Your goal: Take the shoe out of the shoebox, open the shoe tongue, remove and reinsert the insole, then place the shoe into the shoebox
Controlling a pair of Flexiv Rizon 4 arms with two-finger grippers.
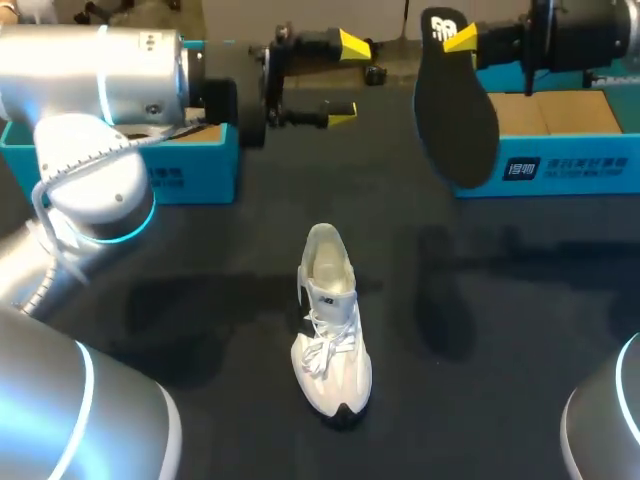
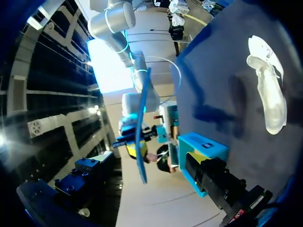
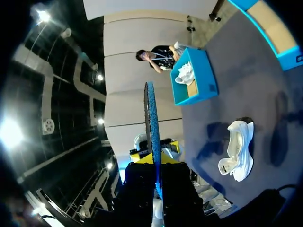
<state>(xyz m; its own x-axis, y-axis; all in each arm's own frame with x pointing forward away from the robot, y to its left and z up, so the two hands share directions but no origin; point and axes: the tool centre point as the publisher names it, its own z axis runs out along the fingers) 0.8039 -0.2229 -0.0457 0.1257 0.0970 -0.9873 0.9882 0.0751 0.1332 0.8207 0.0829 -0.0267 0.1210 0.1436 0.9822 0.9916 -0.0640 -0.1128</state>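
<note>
The white shoe (image 1: pixel 330 330) stands upright on the dark table, toe toward the near edge, tongue pulled open. It also shows in the left wrist view (image 2: pixel 267 90) and the right wrist view (image 3: pixel 239 151). My right gripper (image 1: pixel 460 38) is shut on the heel end of the black insole (image 1: pixel 455 110), which hangs in the air above the table at the far right. The insole (image 3: pixel 152 127) shows edge-on between the fingers of that gripper (image 3: pixel 156 158). My left gripper (image 1: pixel 348 80) is open and empty, up at the far middle, level with the insole (image 2: pixel 141 127).
A blue shoebox part (image 1: pixel 190 165) stands at the far left, half hidden by my left arm; in the right wrist view it (image 3: pixel 208 80) holds another white shoe (image 3: pixel 184 73). A second blue box part (image 1: pixel 560 165) with a cardboard inside sits at the far right, behind the insole.
</note>
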